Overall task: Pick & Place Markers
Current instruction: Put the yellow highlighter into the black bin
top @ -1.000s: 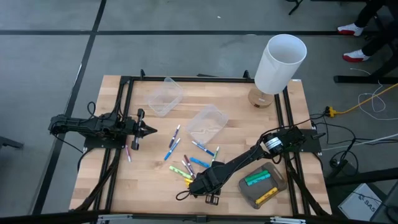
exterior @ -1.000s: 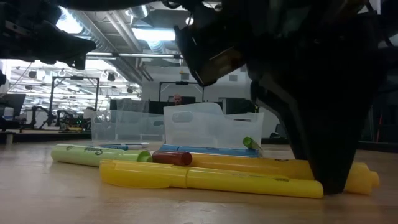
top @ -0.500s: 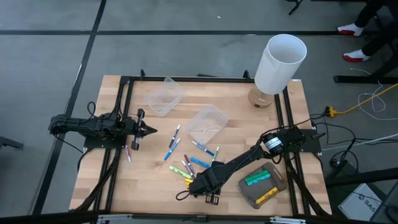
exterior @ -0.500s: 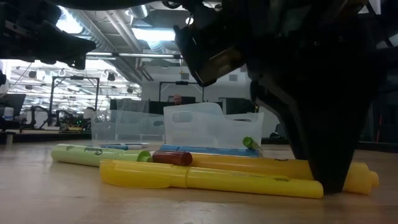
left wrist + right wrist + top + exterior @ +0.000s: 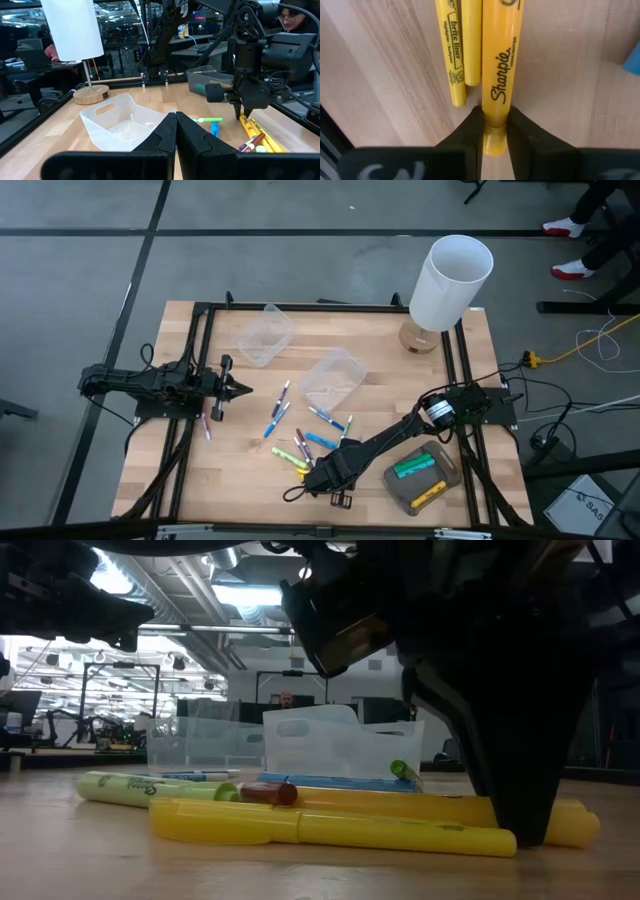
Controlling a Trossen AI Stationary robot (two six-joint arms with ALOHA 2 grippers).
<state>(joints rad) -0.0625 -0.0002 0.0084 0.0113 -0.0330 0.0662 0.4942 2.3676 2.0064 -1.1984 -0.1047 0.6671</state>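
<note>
Item: right end effector (image 5: 494, 131), down on the counter (image 5: 240, 470), fingers clamped on a yellow Sharpie marker (image 5: 501, 65) at the front of the scattered markers (image 5: 310, 435). We note a second yellow marker (image 5: 458, 55) just beside it. Left end effector (image 5: 243, 388): closed, empty.

you can read "sharpie" on the thicker yellow highlighter (image 5: 501, 65), and "brite liner" on the slimmer yellow highlighter (image 5: 456, 55) beside it.
</note>
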